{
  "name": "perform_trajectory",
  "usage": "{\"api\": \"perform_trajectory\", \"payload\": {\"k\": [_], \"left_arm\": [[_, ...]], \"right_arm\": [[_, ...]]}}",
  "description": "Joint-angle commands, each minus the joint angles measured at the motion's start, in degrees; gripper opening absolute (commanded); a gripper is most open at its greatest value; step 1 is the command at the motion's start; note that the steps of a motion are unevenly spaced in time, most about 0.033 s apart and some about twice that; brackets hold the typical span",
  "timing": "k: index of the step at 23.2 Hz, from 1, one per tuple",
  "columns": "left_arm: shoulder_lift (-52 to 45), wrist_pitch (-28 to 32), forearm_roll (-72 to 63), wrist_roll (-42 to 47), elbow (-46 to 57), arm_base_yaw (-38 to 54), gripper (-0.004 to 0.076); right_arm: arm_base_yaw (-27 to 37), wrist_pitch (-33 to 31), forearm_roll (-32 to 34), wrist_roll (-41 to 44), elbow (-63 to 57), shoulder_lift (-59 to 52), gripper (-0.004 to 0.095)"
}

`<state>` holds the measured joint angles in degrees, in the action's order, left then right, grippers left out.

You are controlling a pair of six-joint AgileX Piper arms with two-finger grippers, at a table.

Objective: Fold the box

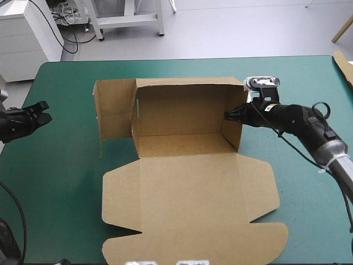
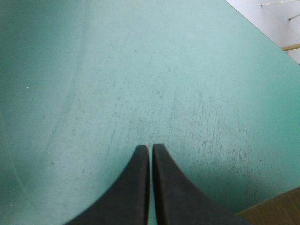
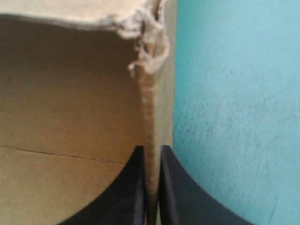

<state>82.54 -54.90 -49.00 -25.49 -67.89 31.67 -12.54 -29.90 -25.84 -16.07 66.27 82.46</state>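
High view, left to right: the left gripper (image 1: 47,115) hovers over the bare surface (image 1: 66,182) by its left edge. It is well apart from the box (image 1: 187,187), and its jaws are pressed together on nothing. The box sits mid-surface. Its left panel (image 1: 113,110) splays outward, untucked, while the far wall (image 1: 182,105) and right wall (image 1: 233,132) stand upright. The lid (image 1: 193,226) lies flat toward the near edge. The right gripper (image 1: 228,115) has its jaws clamped on the right wall. The fold looks roughly half done: the left side seems to need raising and tucking, and the right wall securing. By count there are one box, two grippers and one strip of spare board (image 1: 343,66) at the far right corner.
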Motion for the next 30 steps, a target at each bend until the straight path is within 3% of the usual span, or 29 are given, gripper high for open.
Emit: {"api": "perform_trajectory", "payload": {"k": [1, 8, 13, 17, 20, 22, 29, 30], "left_arm": [[-2.1, 2.1, -3.3, 0.1, -1.5, 0.1, 0.0004], [-2.1, 2.6, -3.6, 0.1, -1.5, 0.1, 0.0004], [-2.1, 2.3, -3.8, 0.0, -1.5, 0.1, 0.0004], [-2.1, 2.0, -3.9, 0.2, -1.5, 0.1, 0.0004], [-2.1, 2.0, -3.6, 0.2, -1.5, 0.1, 0.0004], [-2.1, 2.0, -3.3, 0.2, -1.5, 0.1, 0.0004], [-2.1, 2.3, -2.5, 0.2, -1.5, 0.1, 0.0004], [-2.1, 2.3, -2.5, 0.2, -1.5, 0.1, 0.0004]], "right_arm": [[0.6, -13.9, 9.7, 13.2, 10.8, 1.7, -0.0006], [0.6, -36.9, 13.6, 17.3, 24.7, 10.4, -0.0006], [0.4, -35.9, 16.9, 17.8, 25.0, 14.9, -0.0006], [0.4, -26.0, 17.7, 16.1, 25.4, 18.1, -0.0006], [0.4, -25.0, 17.7, 15.3, 25.4, 19.1, 0.0020], [0.4, -25.0, 17.7, 13.2, 25.5, 19.0, 0.0133], [0.4, -29.1, 17.6, 13.4, 29.9, 19.0, 0.0834], [0.4, -30.0, 17.6, 13.4, 30.6, 19.0, 0.0899]]}}
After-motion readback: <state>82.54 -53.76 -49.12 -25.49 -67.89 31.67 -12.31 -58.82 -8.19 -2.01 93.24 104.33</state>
